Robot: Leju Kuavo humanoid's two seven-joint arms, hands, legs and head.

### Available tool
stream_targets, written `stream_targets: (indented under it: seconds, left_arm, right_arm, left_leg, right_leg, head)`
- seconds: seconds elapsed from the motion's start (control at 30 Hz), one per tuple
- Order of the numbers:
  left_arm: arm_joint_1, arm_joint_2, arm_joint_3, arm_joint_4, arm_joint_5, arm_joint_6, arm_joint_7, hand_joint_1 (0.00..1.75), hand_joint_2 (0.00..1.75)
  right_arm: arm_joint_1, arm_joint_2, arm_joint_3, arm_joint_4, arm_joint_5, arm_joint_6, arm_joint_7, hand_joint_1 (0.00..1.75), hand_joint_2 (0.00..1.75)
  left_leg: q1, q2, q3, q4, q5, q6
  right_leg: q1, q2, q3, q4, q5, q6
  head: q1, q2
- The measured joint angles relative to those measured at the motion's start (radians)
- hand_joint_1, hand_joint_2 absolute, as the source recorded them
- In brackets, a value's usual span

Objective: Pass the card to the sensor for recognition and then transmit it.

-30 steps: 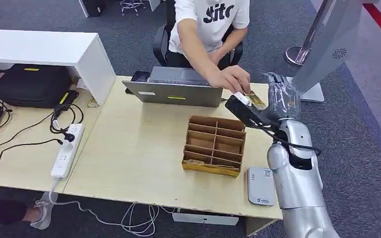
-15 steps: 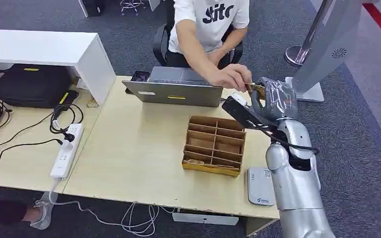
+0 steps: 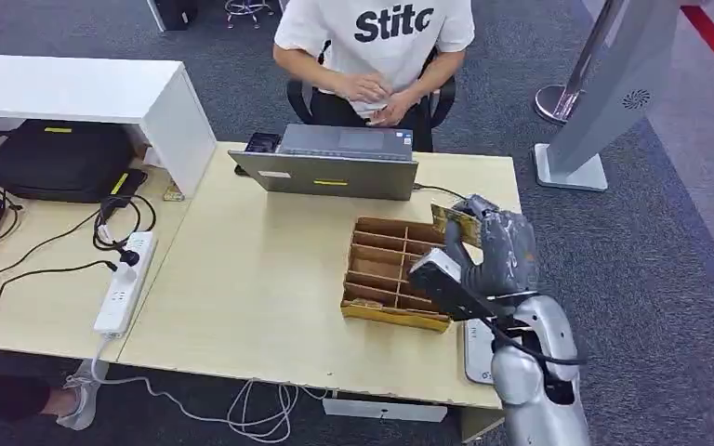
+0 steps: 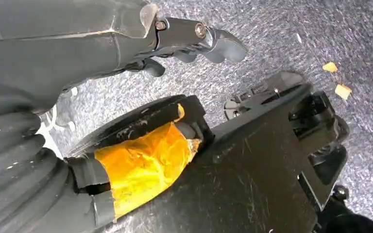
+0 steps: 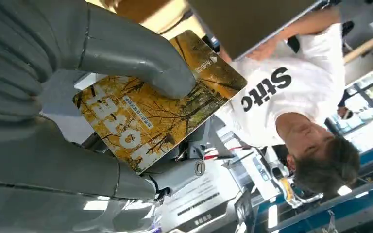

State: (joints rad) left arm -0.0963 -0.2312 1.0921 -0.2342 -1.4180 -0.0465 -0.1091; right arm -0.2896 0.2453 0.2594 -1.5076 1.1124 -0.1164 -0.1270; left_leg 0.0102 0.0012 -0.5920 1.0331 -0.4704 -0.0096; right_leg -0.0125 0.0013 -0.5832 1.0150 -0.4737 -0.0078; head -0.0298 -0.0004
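Card (image 3: 456,223) in right hand (image 3: 495,253), above cardboard organizer (image 3: 400,271), laptop (image 3: 327,173) beyond

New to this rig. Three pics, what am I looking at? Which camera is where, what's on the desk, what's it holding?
It is a two-legged humanoid robot with silver arms and many-fingered hands. The wide picture comes from its head, looking down at a desk. The other two come from cameras at its wrists, and they are turned.

The right hand pinches a yellow card; the right wrist view shows the thumb pressing on its face. The left hand hangs over grey carpet and holds nothing.

On the desk lie a laptop, a cardboard divider box, a white card reader and a power strip. A person sits behind the laptop.
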Motion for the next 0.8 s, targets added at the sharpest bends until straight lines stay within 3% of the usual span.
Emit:
stream_targets:
  seconds: [0.13,0.23,0.37,0.57,0.8]
  left_arm:
    - [0.0,0.001,0.013,0.0,0.016,0.006,0.0,0.0,1.75]
    - [0.002,0.001,0.034,0.0,0.047,0.019,0.002,0.0,1.75]
    - [0.002,0.002,0.06,0.0,0.075,0.035,0.003,0.0,1.75]
    - [0.002,-0.002,0.083,0.0,0.079,0.058,0.005,0.0,1.75]
    - [0.001,-0.002,0.092,0.0,0.077,0.059,0.014,0.0,1.75]
  right_arm:
    - [0.053,-0.016,0.013,-0.051,-0.055,-0.007,-0.014,1.75,1.75]
    - [0.157,-0.035,0.015,-0.107,-0.16,-0.019,-0.05,1.75,1.75]
    - [0.305,-0.058,0.008,-0.161,-0.19,-0.035,-0.061,1.75,1.75]
    - [0.401,-0.08,-0.087,-0.182,0.108,-0.097,0.113,1.75,1.75]
    - [0.426,-0.08,-0.188,-0.182,0.205,-0.033,0.124,1.75,1.75]
  left_leg:
    - [0.0,0.0,0.0,0.0,0.0,0.0]
    - [0.0,-0.002,0.0,0.0,0.0,0.0]
    - [0.0,-0.002,0.0,0.0,-0.001,0.001]
    - [0.0,-0.002,0.0,0.0,-0.002,0.001]
    - [0.0,-0.001,0.0,0.0,-0.002,0.001]
  right_leg:
    - [0.0,-0.001,0.0,0.0,0.0,0.0]
    - [0.0,-0.003,0.001,-0.001,0.0,0.001]
    - [0.0,-0.003,0.001,-0.001,-0.002,0.001]
    - [0.0,-0.003,0.001,-0.001,-0.002,0.001]
    - [0.0,-0.003,0.001,-0.001,-0.002,0.001]
  head:
    - [0.0,0.0]
    - [0.0,0.0]
    - [0.0,0.0]
    - [0.0,0.0]
    - [0.0,0.0]
